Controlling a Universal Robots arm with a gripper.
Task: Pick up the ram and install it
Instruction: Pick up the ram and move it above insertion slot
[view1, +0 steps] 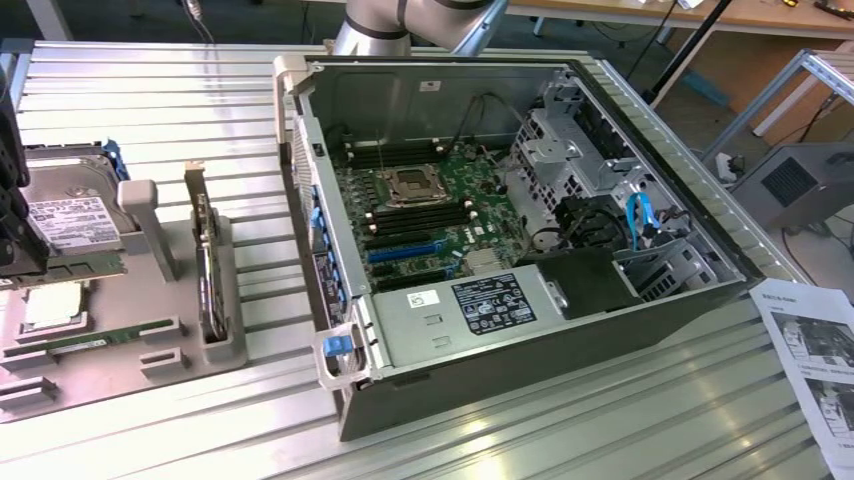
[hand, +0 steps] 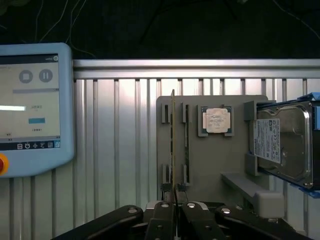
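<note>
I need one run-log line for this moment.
phase: ram held | fingers: shut on ram | spare stick: in tray | computer case: open

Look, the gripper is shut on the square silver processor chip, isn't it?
No. The wrist view shows the gripper shut on the thin green ram stick, seen edge-on. The square silver processor chip sits in its holder on the grey tray.

Exterior view looks steeply down over case (view1: 534, 370) and tray (view1: 94, 375). Wrist view faces that tray (hand: 215, 165) closely, past the gripper (hand: 175, 194).
</note>
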